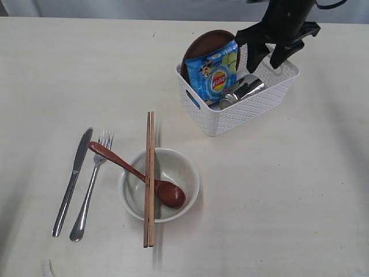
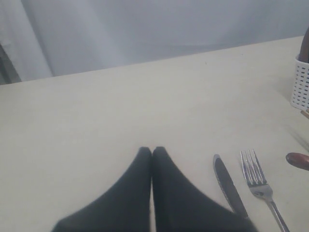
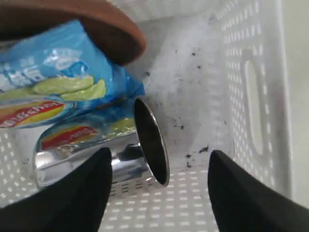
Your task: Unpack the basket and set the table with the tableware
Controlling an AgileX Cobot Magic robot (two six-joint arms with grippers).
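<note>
A: basket (image 1: 248, 109) showing white w/ lattice perforations; packet (image 1: 216, 78) showing blue, green, red-yellow logo.
B: plate (image 1: 203, 44) reading brown, spoon (image 1: 124, 165) reddish-brown, bowl (image 1: 181, 170) off-white; knife (image 1: 71, 182) & fork (image 1: 90, 190) gleaming steel-grey; table (image 1: 288, 202) looking pale cream.

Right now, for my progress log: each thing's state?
basket: partly unpacked
cup: on its side
plate: on edge
chips packet: in basket
bowl: upright
spoon: head in bowl
chopsticks: across bowl rim
knife: flat on table
fork: flat on table
left gripper: shut
right gripper: open, over basket

two chopsticks (image 1: 150, 173), one bowl (image 1: 176, 168)
</note>
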